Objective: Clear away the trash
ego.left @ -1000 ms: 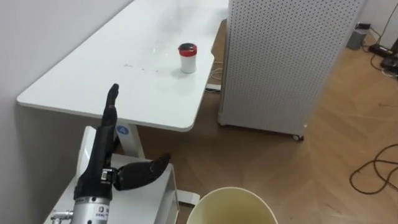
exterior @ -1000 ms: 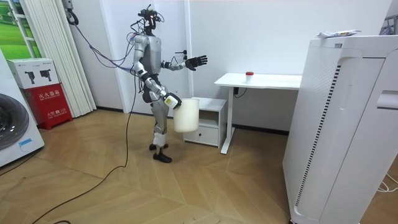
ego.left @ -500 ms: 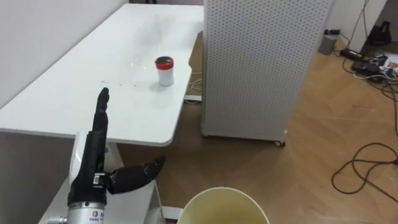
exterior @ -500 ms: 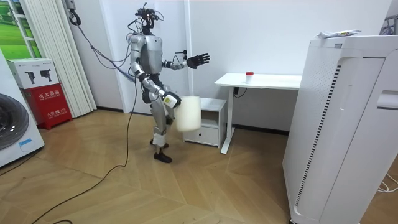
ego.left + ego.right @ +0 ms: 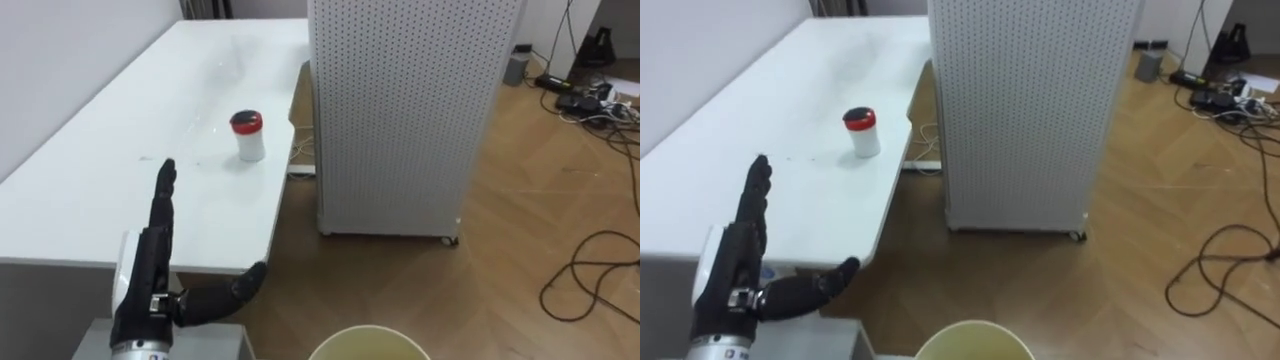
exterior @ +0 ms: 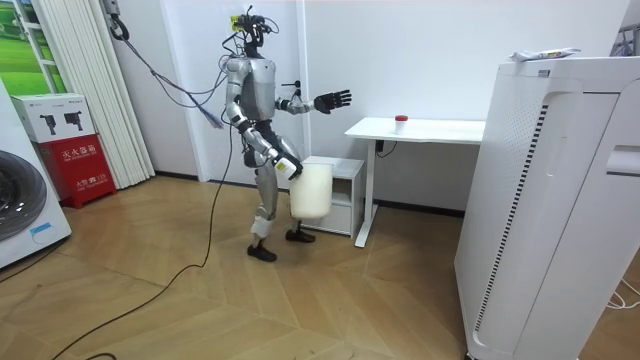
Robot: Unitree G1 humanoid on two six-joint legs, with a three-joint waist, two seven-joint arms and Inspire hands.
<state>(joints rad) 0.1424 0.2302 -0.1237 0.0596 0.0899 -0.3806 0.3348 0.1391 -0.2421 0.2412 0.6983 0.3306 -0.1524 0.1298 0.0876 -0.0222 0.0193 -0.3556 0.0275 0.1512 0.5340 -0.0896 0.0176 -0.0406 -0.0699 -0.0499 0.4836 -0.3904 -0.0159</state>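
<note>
Progress so far: basically 0. Red-lidded cup (image 5: 248,135) sits untouched on the white table (image 5: 100,190), well ahead of the left hand (image 5: 148,272), which is spread flat and empty. Bin (image 6: 311,190) hangs at the right hand (image 6: 288,168); can't tell its grip. Reach, grab and drop are all left.

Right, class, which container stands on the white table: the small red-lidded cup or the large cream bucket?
The small red-lidded cup; the large cream bucket is off the white table.
</note>
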